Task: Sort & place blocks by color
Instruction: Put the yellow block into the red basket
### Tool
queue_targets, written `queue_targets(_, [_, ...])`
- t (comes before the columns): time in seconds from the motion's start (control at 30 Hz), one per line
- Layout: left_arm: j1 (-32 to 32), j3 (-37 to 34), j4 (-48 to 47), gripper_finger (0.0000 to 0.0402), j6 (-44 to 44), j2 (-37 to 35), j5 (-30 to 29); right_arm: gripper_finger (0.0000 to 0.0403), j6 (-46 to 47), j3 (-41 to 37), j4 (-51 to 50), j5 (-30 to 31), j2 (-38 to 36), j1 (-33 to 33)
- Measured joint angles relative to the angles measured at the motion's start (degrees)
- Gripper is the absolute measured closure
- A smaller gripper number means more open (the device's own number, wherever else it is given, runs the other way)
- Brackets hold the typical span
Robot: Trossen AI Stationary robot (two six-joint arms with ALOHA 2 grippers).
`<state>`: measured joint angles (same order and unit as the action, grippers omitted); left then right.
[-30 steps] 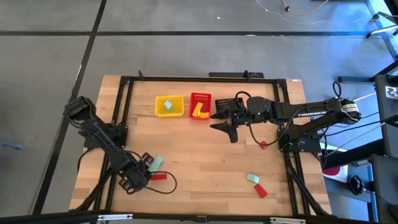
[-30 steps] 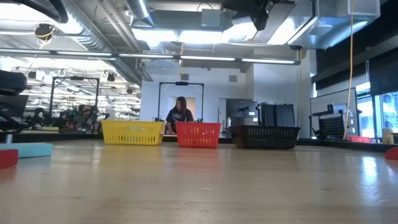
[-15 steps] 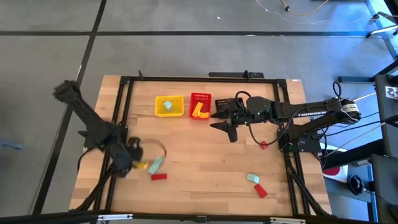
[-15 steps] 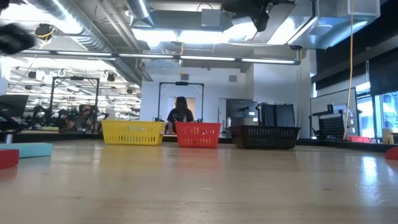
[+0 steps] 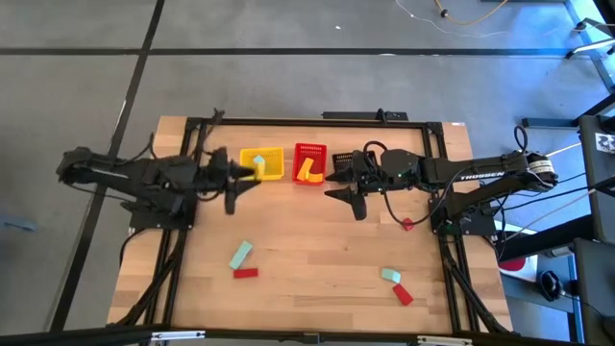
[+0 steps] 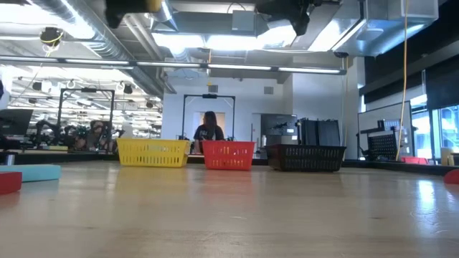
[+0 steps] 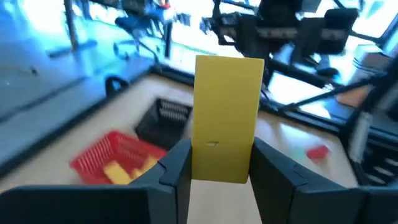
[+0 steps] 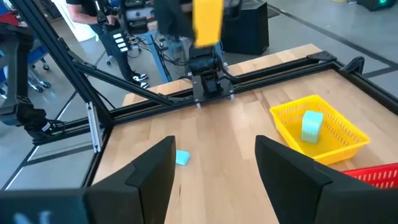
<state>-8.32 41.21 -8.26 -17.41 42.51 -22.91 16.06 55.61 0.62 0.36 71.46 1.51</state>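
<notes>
Left jaws (image 7: pixel 216 163): pinching a yellow block (image 7: pixel 226 118) that is standing upright between the two fingers; in the high view this gripper (image 5: pixel 240 180) is hanging just beside the yellow basket (image 5: pixel 270 171), on its left side.
Right jaws (image 8: pixel 214 163): spread apart and holding nothing; in the high view this gripper (image 5: pixel 348 191) is hovering over the worktop (image 5: pixel 317 240) just in front of the black basket (image 5: pixel 341 159).
Yellow basket: sitting at the far side of the worktop with one teal block (image 8: pixel 311 126) lying in it.
Red basket (image 5: pixel 309 154): standing between the yellow and black baskets, holding yellow pieces (image 5: pixel 308 173).
Loose blocks, left: a teal block (image 5: pixel 240 255) and a red block (image 5: pixel 245 273) lying near each other on the near left of the worktop.
Loose blocks, right: a teal block (image 5: pixel 389 276) touching a red block (image 5: pixel 403 294) at the near right.
Small red piece (image 5: pixel 407 225): lying by the right frame rail.
Room: a person (image 6: pixel 209 130) is standing behind the baskets in the low view.
</notes>
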Motion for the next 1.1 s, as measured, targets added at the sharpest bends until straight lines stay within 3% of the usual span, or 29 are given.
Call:
queue_targets(0.17, [5.08, 0.0, 7.52, 0.0283, 3.9, 4.15, 4.8, 0.0183, -0.01, 0.0, 0.07, 0.02, 0.0, 0.01])
queue_targets(0.33, [5.69, 0.0, 11.38, 0.0283, 3.19, 7.24, 7.6, 0.0183, 1.05, -0.02, 0.59, 0.09, 0.02, 0.01])
queue_targets(0.47, [5.73, 0.0, 16.35, 0.0283, 2.96, 11.31, 10.17, 0.0182, 6.04, -0.03, 6.28, 1.35, 1.87, 0.01])
queue_targets(0.73, [5.69, 0.0, 29.65, 0.0283, -0.55, 22.96, 14.93, 0.0182, 4.1, -0.03, 18.36, 1.78, 7.54, 0.01])
queue_targets(1.1, [5.69, 0.02, 35.03, 0.0283, -1.62, 25.85, 17.91, 0.0182, 3.3, -0.07, 25.05, 4.17, 10.92, -0.02])
